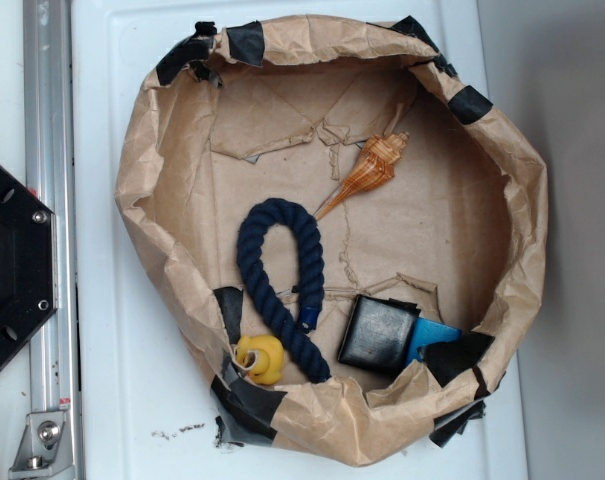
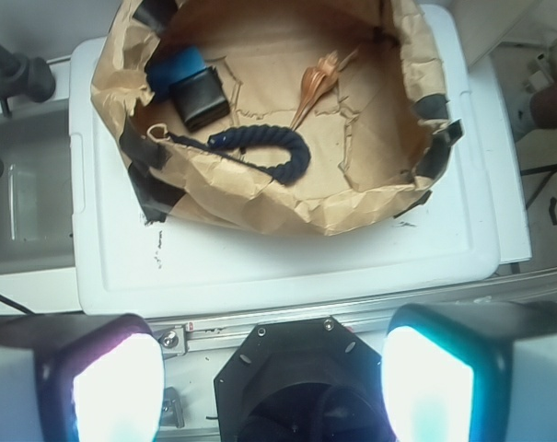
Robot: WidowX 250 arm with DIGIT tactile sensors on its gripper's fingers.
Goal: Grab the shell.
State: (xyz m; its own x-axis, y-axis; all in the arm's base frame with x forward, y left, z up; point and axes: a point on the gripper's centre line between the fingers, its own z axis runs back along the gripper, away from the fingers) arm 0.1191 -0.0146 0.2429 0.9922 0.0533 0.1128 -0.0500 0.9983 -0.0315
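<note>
Looking down from the exterior view, we see a crumpled brown paper basin (image 1: 152, 150) patched with black tape, sitting on a white surface (image 1: 132, 400). We find the shell (image 1: 374, 168) at about one o'clock inside the basin, orange and tan, its thin tail pointing toward the centre. At about seven o'clock from the shell lies a dark blue rope loop (image 1: 282, 280), near the tail tip but apart from it. A yellow duck (image 1: 260, 358) sits at seven o'clock by the rope's lower end, against the paper wall. At five o'clock rests a black block (image 1: 378, 334) with a blue piece (image 1: 434, 336) beside it. We can read no writing or labels on anything.

In the wrist view our gripper (image 2: 273, 378) sits well clear of the basin, fingers (image 2: 103, 382) spread wide apart, holding nothing.
</note>
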